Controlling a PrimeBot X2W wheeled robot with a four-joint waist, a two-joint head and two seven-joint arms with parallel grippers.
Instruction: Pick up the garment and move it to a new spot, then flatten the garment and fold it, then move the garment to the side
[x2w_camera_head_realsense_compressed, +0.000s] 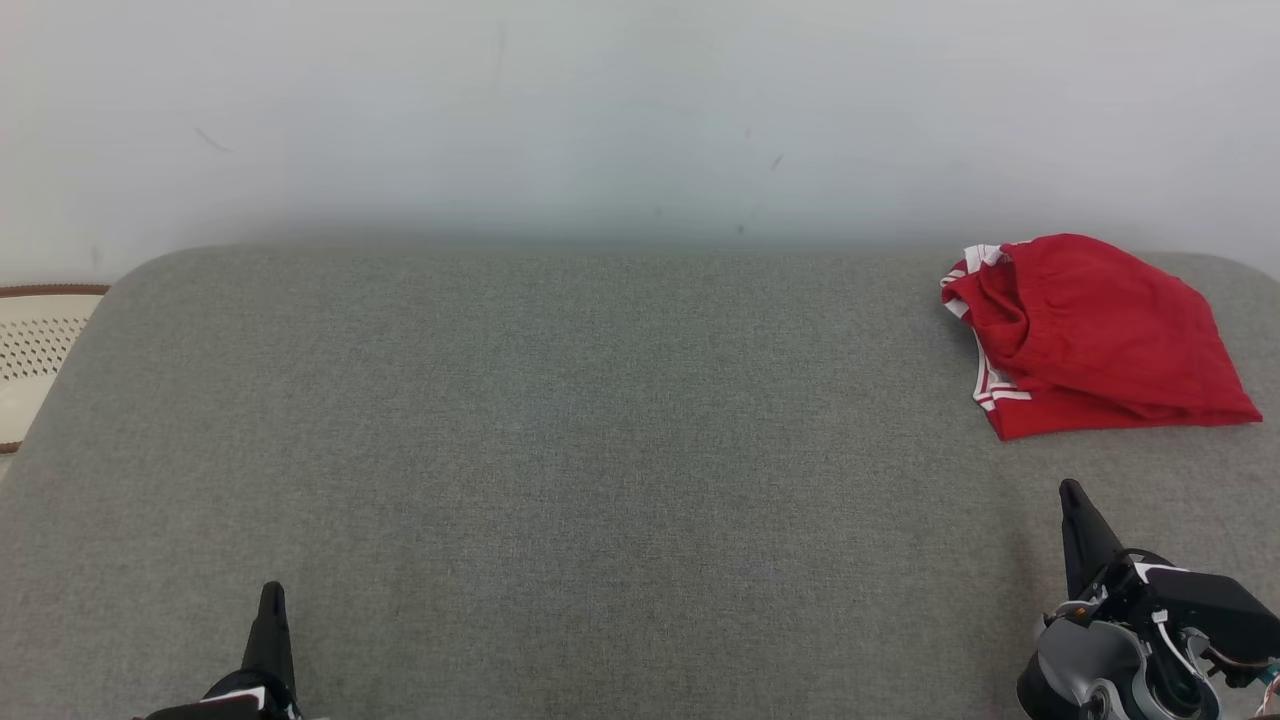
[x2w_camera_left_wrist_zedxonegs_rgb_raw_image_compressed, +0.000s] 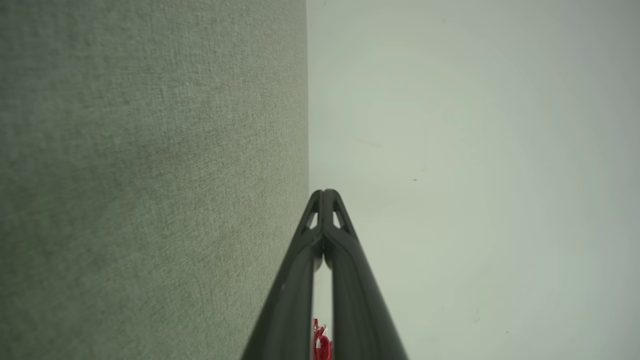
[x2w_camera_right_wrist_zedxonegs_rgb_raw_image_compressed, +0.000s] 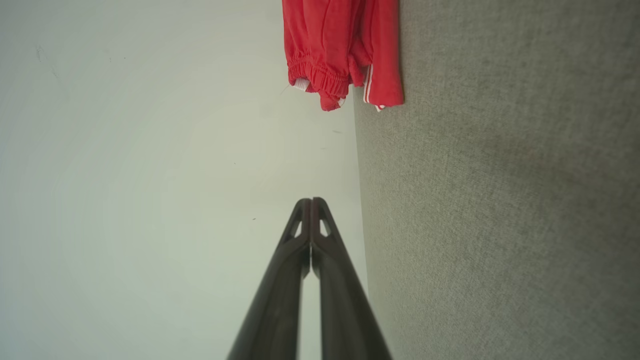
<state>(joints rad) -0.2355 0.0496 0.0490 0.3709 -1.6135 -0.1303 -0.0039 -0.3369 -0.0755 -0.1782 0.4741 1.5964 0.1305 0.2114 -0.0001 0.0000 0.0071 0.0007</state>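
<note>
The garment (x2w_camera_head_realsense_compressed: 1085, 335) is a red pair of shorts with white side stripes, folded into a compact bundle at the far right of the grey cushion (x2w_camera_head_realsense_compressed: 560, 460). The right wrist view shows the garment (x2w_camera_right_wrist_zedxonegs_rgb_raw_image_compressed: 340, 47) at the top, its elastic waistband toward the wall. A red sliver of the garment (x2w_camera_left_wrist_zedxonegs_rgb_raw_image_compressed: 322, 345) peeks between the left fingers. My left gripper (x2w_camera_head_realsense_compressed: 271, 592) is shut and empty at the lower left. My right gripper (x2w_camera_head_realsense_compressed: 1070, 488) is shut and empty, a short way in front of the garment. Fingertips meet in both wrist views, left gripper (x2w_camera_left_wrist_zedxonegs_rgb_raw_image_compressed: 325, 192) and right gripper (x2w_camera_right_wrist_zedxonegs_rgb_raw_image_compressed: 311, 201).
A pale wall (x2w_camera_head_realsense_compressed: 640, 110) rises right behind the cushion's back edge. A cream perforated object with a brown rim (x2w_camera_head_realsense_compressed: 40, 350) lies beyond the cushion's left edge. Bare grey fabric stretches between the two grippers.
</note>
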